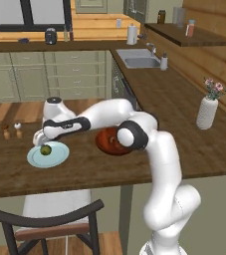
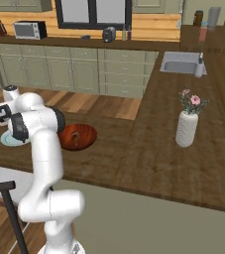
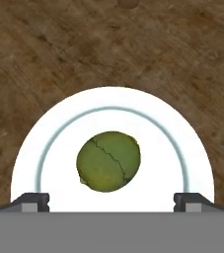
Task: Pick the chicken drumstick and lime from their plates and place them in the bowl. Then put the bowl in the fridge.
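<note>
The lime (image 3: 108,161), yellowish-green and round, lies in the middle of a pale blue plate (image 3: 192,163) on the wooden counter. My gripper (image 1: 41,139) hovers just above it, open, pointing down. In the hand view its two fingertips (image 3: 31,200) stand wide apart on either side of the lime, touching nothing. From the left base view the lime (image 1: 46,149) and plate (image 1: 58,158) sit at the counter's left. To the right is the reddish-brown bowl (image 2: 84,139), and the chicken drumstick (image 2: 76,135) lies inside it. The fridge is out of view.
Two small shakers (image 1: 12,131) stand on the counter behind the plate. A white vase with flowers (image 1: 207,110) is at the far right. A dark chair (image 1: 50,219) is tucked under the counter's near edge. A sink (image 1: 139,59) sits in the back counter.
</note>
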You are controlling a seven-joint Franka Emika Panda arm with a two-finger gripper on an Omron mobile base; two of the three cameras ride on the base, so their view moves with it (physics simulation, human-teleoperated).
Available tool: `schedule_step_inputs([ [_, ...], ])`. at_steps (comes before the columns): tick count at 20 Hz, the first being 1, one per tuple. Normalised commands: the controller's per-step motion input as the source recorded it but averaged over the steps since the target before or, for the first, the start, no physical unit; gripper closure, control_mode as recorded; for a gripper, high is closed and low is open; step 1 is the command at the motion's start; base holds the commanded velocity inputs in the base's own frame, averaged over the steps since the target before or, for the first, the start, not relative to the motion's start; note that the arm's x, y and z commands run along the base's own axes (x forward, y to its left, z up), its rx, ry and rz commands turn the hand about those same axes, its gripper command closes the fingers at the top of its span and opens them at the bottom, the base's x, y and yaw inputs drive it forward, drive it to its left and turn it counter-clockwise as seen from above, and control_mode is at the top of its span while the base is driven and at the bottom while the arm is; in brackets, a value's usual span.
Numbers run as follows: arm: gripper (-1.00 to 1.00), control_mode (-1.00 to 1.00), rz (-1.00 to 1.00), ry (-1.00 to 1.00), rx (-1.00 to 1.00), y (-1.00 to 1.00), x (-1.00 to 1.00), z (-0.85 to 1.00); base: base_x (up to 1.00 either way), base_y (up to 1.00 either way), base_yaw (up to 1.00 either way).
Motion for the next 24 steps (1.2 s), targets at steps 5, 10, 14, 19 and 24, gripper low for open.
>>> schedule_step_inputs([
  [5,-1.0,-1.0,0.0,0.12,-0.04,0.15,0.01,-0.32,0.0,0.0,0.0],
  [10,-1.0,-1.0,0.0,0.11,-0.08,0.15,0.0,-0.3,0.0,0.0,0.0],
  [14,-1.0,-1.0,0.0,0.01,-0.1,0.13,0.05,-0.16,0.0,0.0,0.0],
  [19,-1.0,-1.0,0.0,0.0,0.0,0.0,0.12,-0.01,0.0,0.0,0.0],
  [24,-1.0,-1.0,0.0,0.02,0.0,-0.01,0.07,-0.17,0.0,0.0,0.0],
])
